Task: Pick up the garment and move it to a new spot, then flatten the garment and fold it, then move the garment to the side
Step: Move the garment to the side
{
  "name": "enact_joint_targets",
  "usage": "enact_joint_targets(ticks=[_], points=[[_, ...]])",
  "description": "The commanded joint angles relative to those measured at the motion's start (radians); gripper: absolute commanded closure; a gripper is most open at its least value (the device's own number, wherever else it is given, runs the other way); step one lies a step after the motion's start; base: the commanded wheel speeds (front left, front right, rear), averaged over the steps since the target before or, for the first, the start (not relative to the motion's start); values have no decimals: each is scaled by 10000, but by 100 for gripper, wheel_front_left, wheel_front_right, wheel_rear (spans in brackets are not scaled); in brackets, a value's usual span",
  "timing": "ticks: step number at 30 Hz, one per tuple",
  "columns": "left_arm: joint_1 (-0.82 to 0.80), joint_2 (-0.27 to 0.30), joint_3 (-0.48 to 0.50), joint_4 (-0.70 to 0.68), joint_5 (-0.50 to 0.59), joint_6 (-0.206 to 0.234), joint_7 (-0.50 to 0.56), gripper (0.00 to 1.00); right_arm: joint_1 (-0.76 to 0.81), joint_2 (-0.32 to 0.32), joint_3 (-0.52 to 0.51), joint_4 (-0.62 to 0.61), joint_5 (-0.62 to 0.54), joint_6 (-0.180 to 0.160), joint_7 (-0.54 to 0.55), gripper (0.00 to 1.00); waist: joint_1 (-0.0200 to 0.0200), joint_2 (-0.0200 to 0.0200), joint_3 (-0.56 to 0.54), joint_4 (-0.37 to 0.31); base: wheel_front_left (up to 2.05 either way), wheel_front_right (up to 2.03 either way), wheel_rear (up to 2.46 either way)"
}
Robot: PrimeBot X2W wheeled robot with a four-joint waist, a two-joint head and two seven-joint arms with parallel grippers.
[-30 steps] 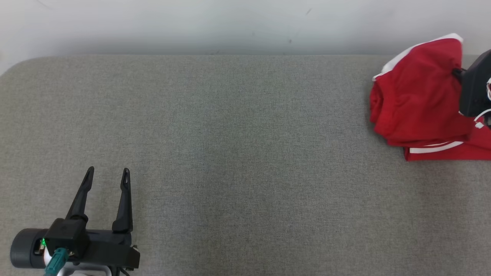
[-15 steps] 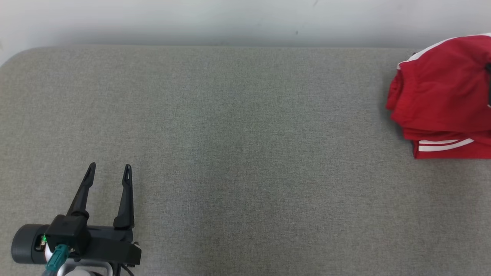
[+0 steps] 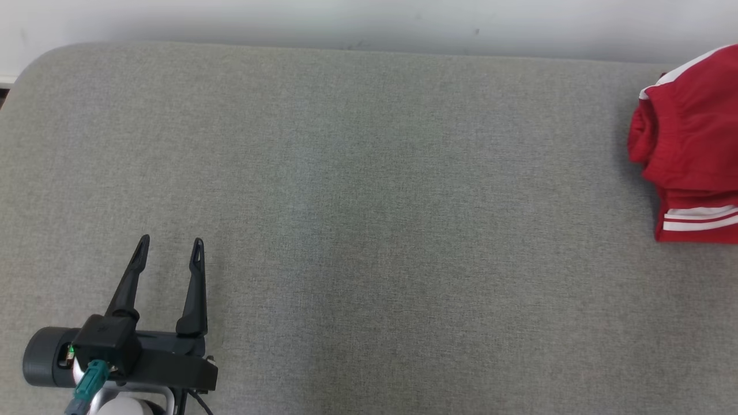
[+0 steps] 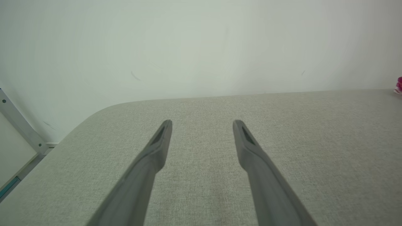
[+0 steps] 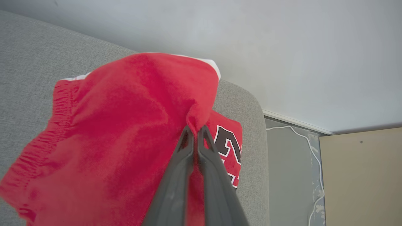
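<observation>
Your counter (image 3: pixel 369 202) takes up most of the head view, a broad grey woven surface with rounded corners set against a pale wall (image 3: pixel 369 20). The garment (image 3: pixel 692 144), red cloth with a gathered elastic band, sits bunched in layers at the counter's far right end, close to the back corner and cut off by the edge of that view. Your left pincer (image 3: pixel 171 240) is over the near left part of the counter, well apart from the garment, with its two dark fingers spread wide and nothing between them. In the right wrist view, your right pincer (image 5: pixel 195 128) is pinched tight on a raised fold of the red cloth, which peaks at its tips while the rest drapes down onto the counter. Two white stripes (image 3: pixel 697 218) run along the garment's lower layer. Just right of the closed fingers a black figure edged in white (image 5: pixel 230 147) shows on the layer beneath; it looks like part of a numeral, but it is half hidden and you cannot read it. A thin white cable (image 5: pixel 309 138) trails over the grey floor past the counter's end.
</observation>
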Motion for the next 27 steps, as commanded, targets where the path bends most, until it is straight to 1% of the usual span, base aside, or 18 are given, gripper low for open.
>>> enact_joint_targets(ticks=[1, 8, 9, 10, 11, 16, 19, 22, 27], points=[[-110, 2, 37, -11, 61, -15, -68, 0, -201, -99, 58, 128, -132, -11, -29, 100, -1, -1, 93, 97, 0, 0, 0], [-115, -48, 39, -14, 71, -10, -68, 0, -274, -121, 126, 438, -300, -11, 209, 100, -1, -1, 169, 196, 0, 0, 0], [-118, -52, 46, -19, 72, -10, -68, 0, -311, -136, 140, 466, -369, -11, 161, 64, -1, -1, 179, 202, 0, 0, 0], [-121, -55, 53, -18, 72, -13, -68, 0, -340, -165, 188, 494, -455, -13, 132, 2, -1, -1, 184, 205, 0, 0, 0], [-121, -56, 57, -20, 70, -16, -68, 0, -335, -183, 228, 518, -522, -13, 155, 0, -1, -1, 184, 203, 0, 0, 0], [-131, -63, 110, 22, 66, -9, -68, 0, -454, -187, 275, 582, -860, -11, -189, 0, -1, -1, 164, 166, 0, 0, 0], [-186, -47, 143, 76, 48, -44, -68, 0, -418, -87, 185, 601, -866, -13, -305, 0, -1, -1, 119, 125, 0, 0, 0], [-147, -54, 184, 97, 47, -29, -68, 0, -289, 167, -60, 551, -635, -11, -818, 0, -1, -1, -21, 79, 0, 0, 0], [129, -67, 254, 40, 76, 32, -68, 0, 224, 503, -799, 3, 297, -13, -1966, 0, -1, -1, -400, -27, 0, 0, 0]])
